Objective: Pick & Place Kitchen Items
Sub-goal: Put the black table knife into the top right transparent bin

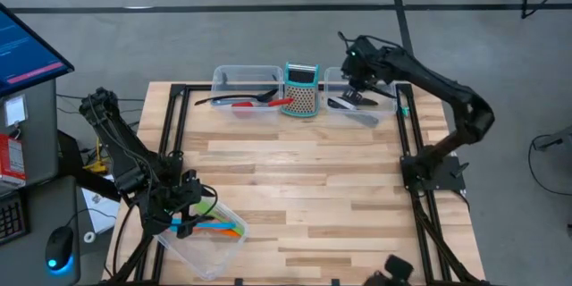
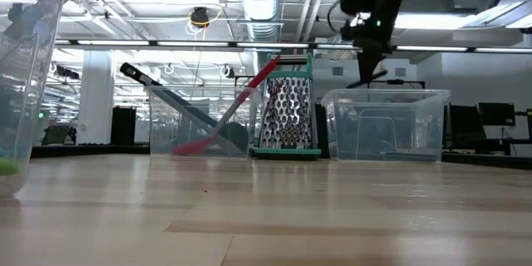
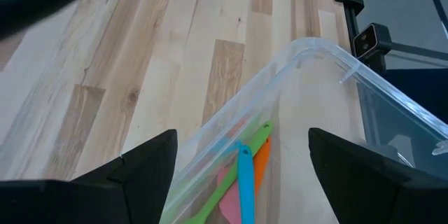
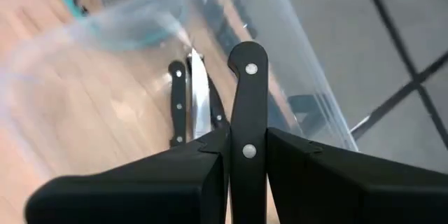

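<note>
While spatulas (image 3: 245, 175) fill 1 tub (image 1: 207, 252), knives (image 4: 183, 101) lie in another (image 4: 294, 56).

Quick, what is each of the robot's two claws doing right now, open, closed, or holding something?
Left gripper: open, empty, above the tub of coloured spatulas.
Right gripper: shut on a black-handled knife, over the clear tub at the table's far right.

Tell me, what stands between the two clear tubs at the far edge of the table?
A teal-framed metal grater stands upright between the tub with the spoons and the tub with the knives. The high and low views both show it.
</note>
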`<state>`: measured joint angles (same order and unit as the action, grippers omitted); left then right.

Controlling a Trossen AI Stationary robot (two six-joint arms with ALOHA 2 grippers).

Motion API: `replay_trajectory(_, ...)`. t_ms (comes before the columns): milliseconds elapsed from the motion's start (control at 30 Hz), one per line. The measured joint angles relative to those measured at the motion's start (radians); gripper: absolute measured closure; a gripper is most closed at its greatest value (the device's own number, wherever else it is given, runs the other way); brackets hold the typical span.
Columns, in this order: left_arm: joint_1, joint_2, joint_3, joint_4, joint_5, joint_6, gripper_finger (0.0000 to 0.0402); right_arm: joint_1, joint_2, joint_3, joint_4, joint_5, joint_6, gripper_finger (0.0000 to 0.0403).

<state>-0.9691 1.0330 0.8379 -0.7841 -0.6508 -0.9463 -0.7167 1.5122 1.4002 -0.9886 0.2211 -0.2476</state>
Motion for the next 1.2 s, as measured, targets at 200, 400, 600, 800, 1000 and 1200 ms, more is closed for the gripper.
replay_trajectory(200, 0.0, 0.0, 0.0, 0.001, -0.041, -0.001, 0.0097, -0.075, 0.118, 0.001, 0.013, -0.072, -0.137, 0.035)
replay_trajectory(400, 0.0, 0.0, 0.0, 0.004, -0.088, -0.003, 0.0097, -0.112, 0.238, 0.001, 0.021, -0.125, -0.186, 0.035)
replay_trajectory(600, 0.0, 0.0, 0.0, 0.008, -0.092, -0.003, 0.0097, -0.087, 0.337, 0.001, 0.052, -0.146, -0.212, 0.035)
replay_trajectory(800, 0.0, 0.0, 0.0, 0.008, -0.091, -0.003, 0.0097, -0.076, 0.37, 0.003, 0.086, -0.136, -0.216, 0.0347)
replay_trajectory(1000, 0.0, 0.0, 0.0, 0.008, -0.091, -0.002, 0.0097, -0.076, 0.369, 0.003, 0.084, -0.138, -0.208, 0.0332)
replay_trajectory(1200, 0.0, 0.0, 0.0, 0.008, -0.091, -0.002, 0.0097, -0.07, 0.37, 0.013, 0.069, -0.142, -0.196, 0.0258)
